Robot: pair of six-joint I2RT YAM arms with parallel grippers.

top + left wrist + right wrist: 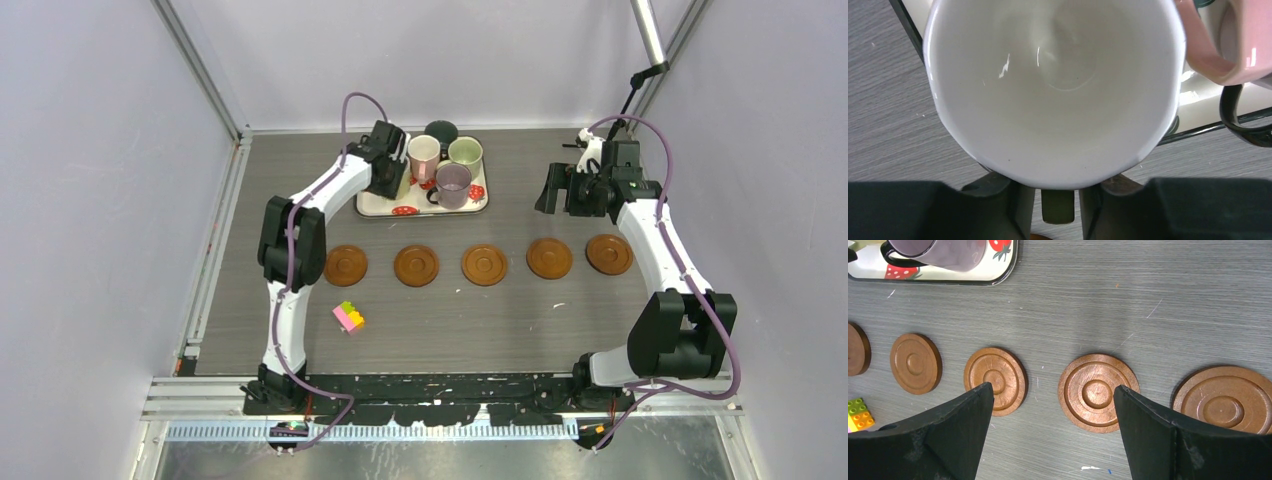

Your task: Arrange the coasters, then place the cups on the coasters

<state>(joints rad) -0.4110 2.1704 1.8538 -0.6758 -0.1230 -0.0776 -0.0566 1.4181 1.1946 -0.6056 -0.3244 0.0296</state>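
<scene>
1. Cups (465, 152) crowd a strawberry-print tray (430, 212) at the far middle of the desk (600, 320). Five brown coasters (484, 265) lie in a row nearer, each apart from the next, and none bears a cup.
2. Left end effector (1058, 200) sits over the tray's left part. Its fingers (1013, 210) flank a dark green handle on the near side of a white-lined cup (1053, 90). Only slivers of gap show, so I cannot tell whether the fingers press the handle.
3. Risk: a hold on the handle alone would probably let the cup swing or tip once lifted, because its weight hangs beyond the fingers.
4. Risk: a pink cup (1228, 45) stands just beside the white-lined cup on its right. A tilted or sideways lift could knock it or drag the tray.
5. Right end effector (1052, 387) hovers beyond the right part of the coaster row, fingers wide apart with nothing between them. It poses little danger unless both arms reach for the middle together.
6. Risk: a block toy (349, 317) lies near-left, just nearer than the leftmost coaster, and a low carry could clip it.
7. Risk: a cup set down off-centre would overhang its coaster and rock.
</scene>
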